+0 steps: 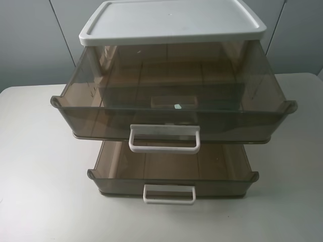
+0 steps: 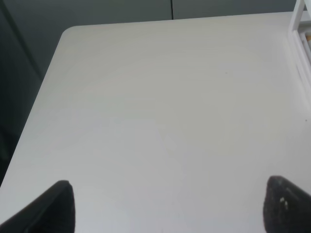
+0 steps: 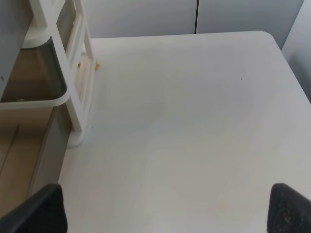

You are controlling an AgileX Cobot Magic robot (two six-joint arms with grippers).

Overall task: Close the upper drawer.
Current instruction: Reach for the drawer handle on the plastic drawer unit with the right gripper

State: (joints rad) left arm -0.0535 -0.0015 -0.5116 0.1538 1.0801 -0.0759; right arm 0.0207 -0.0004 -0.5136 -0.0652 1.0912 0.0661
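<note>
The left pincer (image 2: pixel 170 196) and right pincer (image 3: pixel 167 199) are held spread wide, empty, over the worktop (image 2: pixel 160 97). The upper drawer (image 1: pixel 171 118) is seen pulled far out, untouched; its closing is judged not yet begun.

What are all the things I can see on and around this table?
upper drawer: one, smoky brown, pulled out just under the lid
lower drawer: one, smoky brown, pulled out beneath the upper one
handles: two, white, larger on the upper front, smaller on the lower front
lid: one, white, on top of the cabinet
table: one, white, under everything
left end effector: one, black tips, spread open above bare table
right end effector: one, black tips, spread open beside the cabinet
</note>
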